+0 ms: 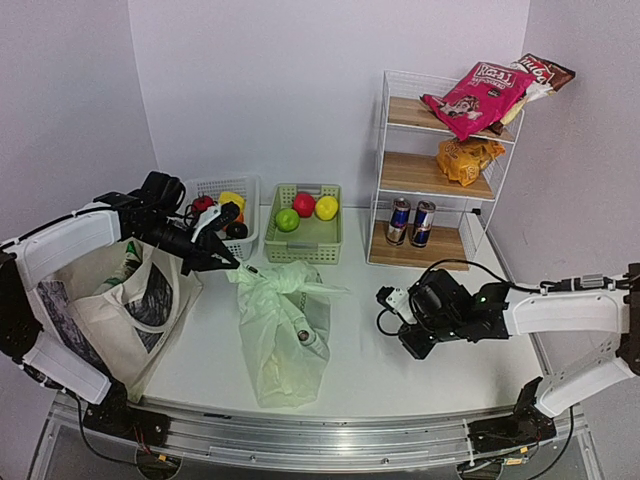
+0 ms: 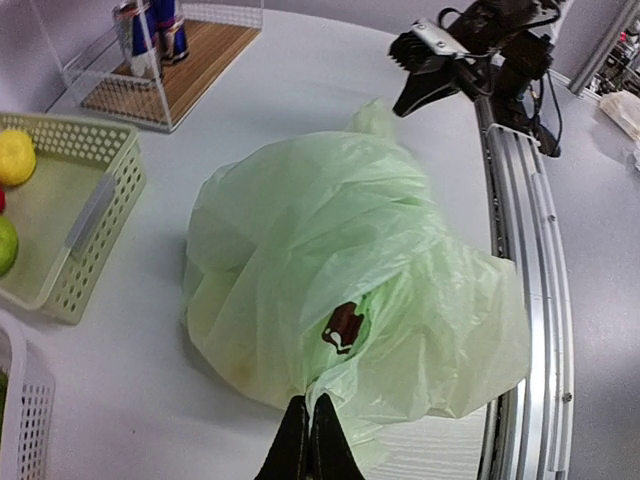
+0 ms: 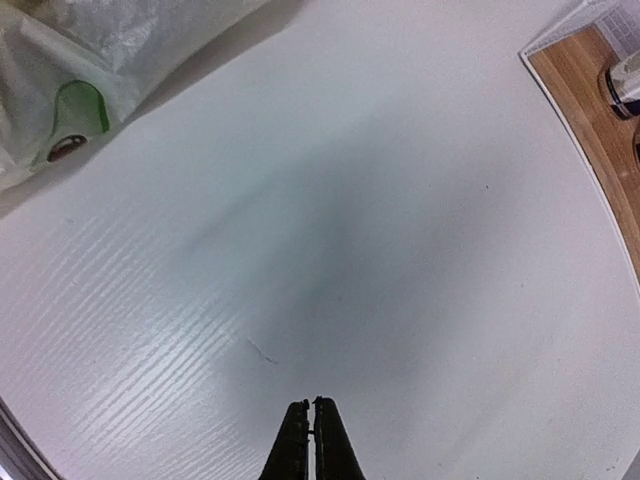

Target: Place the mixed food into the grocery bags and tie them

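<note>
At mid-table, on its side, the pale-green avocado-print plastic bag (image 1: 280, 340), bulging, gathered and knotted at its far end. Right against the bag's film beside that knot, the left gripper (image 2: 308, 425), fingers pressed fully together; impossible to tell whether any film sits pinched between them. Off to the right, well apart from the bag, the right gripper (image 3: 312, 435), closed too, on nothing, above bare tabletop. At the left edge, beneath the left arm, the cream canvas tote (image 1: 110, 305). Behind, a green basket (image 1: 305, 255) of round fruit, a white basket (image 1: 215, 187), and a wire shelf rack (image 1: 385, 150) with two drink cans (image 1: 412, 222) and snack packets (image 1: 475, 95).
</note>
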`<state>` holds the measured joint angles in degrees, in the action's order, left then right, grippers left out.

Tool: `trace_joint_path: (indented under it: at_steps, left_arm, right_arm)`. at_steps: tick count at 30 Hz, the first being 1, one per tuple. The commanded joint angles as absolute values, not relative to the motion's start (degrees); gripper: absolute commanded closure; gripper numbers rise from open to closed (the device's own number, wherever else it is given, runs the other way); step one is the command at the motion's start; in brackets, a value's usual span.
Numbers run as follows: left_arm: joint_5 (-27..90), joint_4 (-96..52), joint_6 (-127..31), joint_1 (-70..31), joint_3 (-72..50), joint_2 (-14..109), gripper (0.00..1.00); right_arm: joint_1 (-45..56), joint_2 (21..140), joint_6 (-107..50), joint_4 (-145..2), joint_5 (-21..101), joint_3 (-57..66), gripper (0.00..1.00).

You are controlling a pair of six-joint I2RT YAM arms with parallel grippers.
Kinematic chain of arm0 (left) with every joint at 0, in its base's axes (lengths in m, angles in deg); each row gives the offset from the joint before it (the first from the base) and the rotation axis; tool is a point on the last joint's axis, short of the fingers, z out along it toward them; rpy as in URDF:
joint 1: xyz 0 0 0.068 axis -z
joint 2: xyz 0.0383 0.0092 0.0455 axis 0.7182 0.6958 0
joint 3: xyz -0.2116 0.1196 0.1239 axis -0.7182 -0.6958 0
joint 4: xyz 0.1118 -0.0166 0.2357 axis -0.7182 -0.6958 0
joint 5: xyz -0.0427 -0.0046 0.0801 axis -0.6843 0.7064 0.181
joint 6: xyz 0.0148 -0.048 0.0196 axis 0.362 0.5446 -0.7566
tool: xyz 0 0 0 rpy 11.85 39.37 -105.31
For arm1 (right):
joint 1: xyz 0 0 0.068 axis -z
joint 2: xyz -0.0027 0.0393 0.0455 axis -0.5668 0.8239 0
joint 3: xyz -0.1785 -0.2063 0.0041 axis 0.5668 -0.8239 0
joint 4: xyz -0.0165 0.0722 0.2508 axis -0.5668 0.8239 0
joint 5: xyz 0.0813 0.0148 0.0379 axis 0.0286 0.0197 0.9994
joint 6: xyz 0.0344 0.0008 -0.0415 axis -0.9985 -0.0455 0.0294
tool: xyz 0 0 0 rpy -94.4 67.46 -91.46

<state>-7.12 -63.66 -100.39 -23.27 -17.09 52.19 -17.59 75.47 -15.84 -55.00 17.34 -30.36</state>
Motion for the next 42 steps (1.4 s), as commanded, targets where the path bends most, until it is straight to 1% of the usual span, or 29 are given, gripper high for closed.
trace_joint_path:
  at_steps: [1,2,3,5,6,8,9,12,15,17,18,19,21,22,23,25,26,29,36,42]
  left_arm:
    - [-9.52,-63.22,-102.69,-21.46,-17.14,48.25,1.0]
    - [-9.23,-63.38,-102.68,-21.45,-17.08,48.26,1.0]
    - [-9.04,-63.45,-102.7,-21.43,-17.03,48.23,1.0]
    - [-9.03,-63.4,-102.81,-21.46,-17.02,48.06,1.0]
    - [-9.06,-63.27,-102.71,-21.47,-16.99,47.99,1.0]
    - [-9.23,-63.11,-102.32,-21.46,-16.8,47.98,1.0]
    - [-9.3,-63.09,-102.16,-21.46,-16.63,48.03,1.0]
    - [-9.5,-62.83,-101.7,-21.43,-16.5,48.01,1.0]
    - [-9.59,-62.31,-101.17,-21.46,-16.5,47.98,1.0]
    - [-9.72,-62.23,-101.07,-21.44,-16.46,48.0,1.0]
    - [-9.67,-62.23,-101.07,-21.45,-16.43,47.96,1.0]
    - [-9.62,-62.22,-101.09,-21.46,-16.41,47.89,1.0]
    - [-9.29,-62.25,-100.87,-21.47,-16.57,47.74,1.0]
    - [-8.92,-62.28,-100.68,-21.47,-16.64,47.67,1.0]
    - [-8.48,-62.3,-100.52,-21.51,-16.71,47.56,1.0]
    - [-7.29,-62.01,-99.93,-21.58,-17.16,47.26,1.0]
    - [-6.66,-61.67,-99.49,-21.66,-17.46,47.15,1.0]
    - [-2.98,-60.57,-98.61,-22.57,-17.92,47.33,1.0]
    - [5.48,-58.44,-101.27,-25.89,-21.57,48.49,1.0]
    - [11.66,-55.75,-102.72,-26.97,-25.95,49.59,1.0]
  right_arm:
    - [-17.73,73.54,-8.48,-56.55,23.89,-23.01,0.75]
    - [-17.75,73.88,-6.92,-56.74,25.52,-21.14,0.6]
    - [-17.77,74.53,-5.4,-57.06,27.44,-19.21,0.48]
    - [-17.83,76.89,-2.46,-58.43,30.65,-15.3,0.34]
    - [-17.85,78.32,-1.34,-59.2,32.84,-13.81,0.26]
    - [-17.88,81.0,0.26,-60.59,35.77,-11.74,0.19]
    - [-17.91,82.52,0.91,-61.57,36.99,-10.9,0.18]
    - [-17.9,87.51,2.55,-63.02,40.21,-7.92,0.18]
    - [-17.91,92.5,2.7,-64.87,40.99,-4.86,0.19]
    - [-17.9,95.95,2.57,-67.24,39.83,-2.87,0.21]
    - [-17.9,97.2,2.33,-68.59,39.18,-2.1,0.23]
    - [-17.9,98.3,1.86,-69.86,38.74,-1.39,0.27]
    - [-17.92,99.92,-0.02,-72.94,38.31,-0.12,0.47]
    - [-17.91,100.41,-1.14,-74.35,38.12,0.25,0.59]
    - [-17.87,100.67,-2.22,-75.44,37.68,0.36,0.68]
    - [-17.92,100.38,-3.11,-76.08,37.11,-0.13,0.93]
    - [-17.87,100.07,-3.64,-76.11,36.71,-0.63,0.99]
    - [-17.78,98.51,-6.35,-75.74,33.81,-3.26,1.0]
    - [-17.81,93.57,-18.32,-69.68,19.46,-14.82,1.0]
    - [-18.23,90.32,-32.51,-66.39,14.99,-23.93,1.0]
